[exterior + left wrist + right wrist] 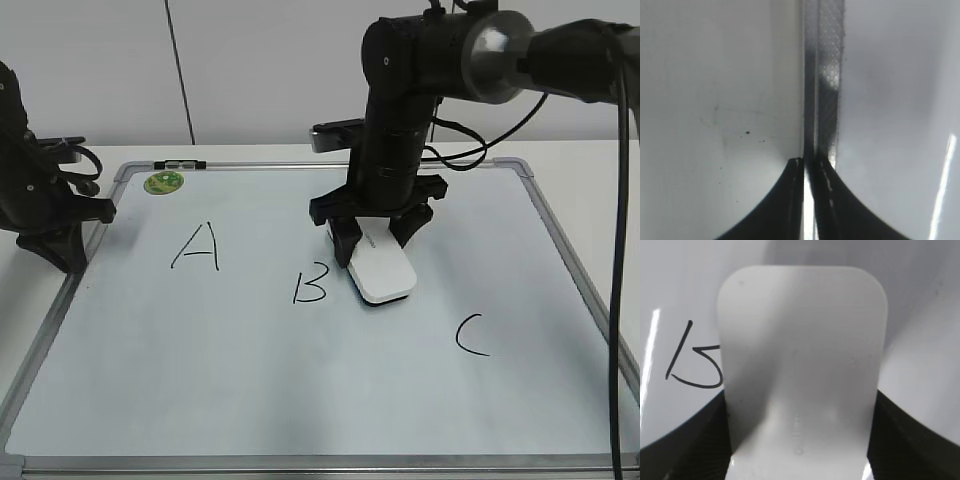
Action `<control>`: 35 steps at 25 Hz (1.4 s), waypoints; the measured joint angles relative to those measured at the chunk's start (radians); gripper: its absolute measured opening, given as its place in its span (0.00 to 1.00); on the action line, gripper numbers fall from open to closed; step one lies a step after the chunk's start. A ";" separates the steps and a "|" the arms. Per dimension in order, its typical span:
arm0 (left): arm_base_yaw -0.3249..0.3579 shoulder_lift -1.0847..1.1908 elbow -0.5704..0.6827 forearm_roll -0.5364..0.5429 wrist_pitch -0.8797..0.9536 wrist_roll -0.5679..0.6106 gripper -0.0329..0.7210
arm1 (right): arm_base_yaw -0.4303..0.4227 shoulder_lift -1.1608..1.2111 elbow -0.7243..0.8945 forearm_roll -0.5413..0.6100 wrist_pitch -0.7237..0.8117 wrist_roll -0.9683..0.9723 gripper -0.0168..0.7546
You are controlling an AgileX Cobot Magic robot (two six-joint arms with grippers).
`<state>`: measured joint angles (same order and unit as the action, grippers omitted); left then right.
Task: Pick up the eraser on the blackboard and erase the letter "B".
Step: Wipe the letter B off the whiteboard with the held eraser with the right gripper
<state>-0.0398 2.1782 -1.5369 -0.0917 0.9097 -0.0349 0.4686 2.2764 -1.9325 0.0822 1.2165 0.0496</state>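
Observation:
The white eraser (381,270) lies on the blackboard (250,350), just right of the black letter "B" (309,284). My right gripper (378,232) is shut on the eraser's far end, one finger on each side. In the right wrist view the eraser (802,355) fills the middle between the jaws (799,440), and part of the letter "B" (695,365) shows at its left. My left gripper (60,250) rests at the board's left edge. In the left wrist view its jaws (809,165) are shut and empty over the grey frame (827,75).
The letter "A" (197,246) is at the left and the letter "C" (472,335) at the right of the board. A round green magnet (163,182) sits near the top left corner. The table surrounds the board.

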 joint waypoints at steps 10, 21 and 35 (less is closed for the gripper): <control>0.000 0.000 0.000 -0.004 0.000 0.000 0.11 | 0.000 0.074 -0.047 0.008 0.025 -0.002 0.70; 0.000 0.000 0.000 -0.005 0.000 0.000 0.11 | 0.008 0.097 -0.087 0.036 0.035 -0.002 0.70; 0.000 0.000 0.000 -0.007 0.000 0.000 0.11 | 0.092 0.106 -0.097 0.072 0.029 -0.016 0.70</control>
<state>-0.0398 2.1782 -1.5369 -0.0990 0.9097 -0.0349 0.5602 2.3827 -2.0297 0.1541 1.2453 0.0333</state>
